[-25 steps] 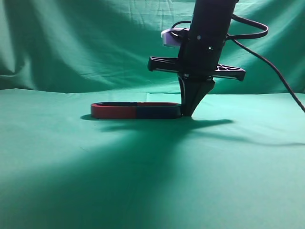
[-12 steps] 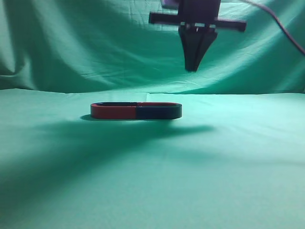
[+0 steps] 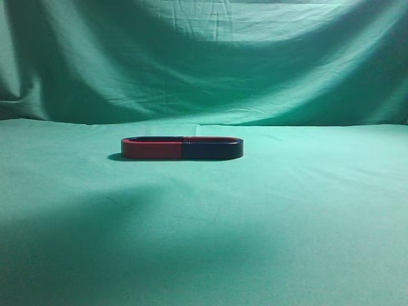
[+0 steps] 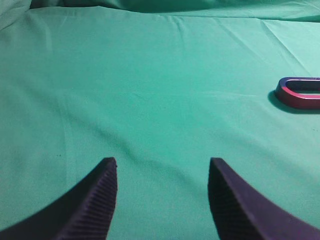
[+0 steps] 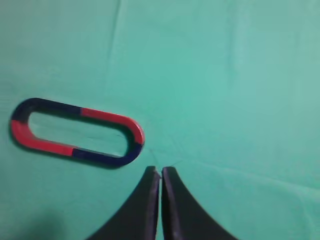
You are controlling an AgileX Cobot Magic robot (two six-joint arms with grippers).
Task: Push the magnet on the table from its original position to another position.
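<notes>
The table [image 3: 306, 217], spread with wrinkled green cloth, fills the lower part of every view, and the draped backdrop [image 3: 210, 57] rises behind it; on the cloth, about mid-table in the exterior view, the magnet [image 3: 182, 148] lies flat, and from above in the right wrist view it shows as a closed elongated loop, red and dark navy in alternating stretches, nothing touching it; neither arm appears in the exterior view. The main risk, as I judge it, is a push that lands off the loop's long axis; the flat ring would then pivot on the cloth instead of sliding, or the narrow tip would slip past the rounded end; a tip pressed too low could also catch a wrinkle and drag the cloth and the magnet together; a tip carried too high would ride over the low rim. The right gripper [image 5: 161, 172] is raised above the table and looks down on it, its two fingers pressed together into a single wedge holding nothing, the tip near the loop's rounded end in that view but apart from it; the left gripper [image 4: 162, 172] is held low over bare cloth with its ribbed fingers spread wide and empty, the magnet well off at the right edge of its view.
</notes>
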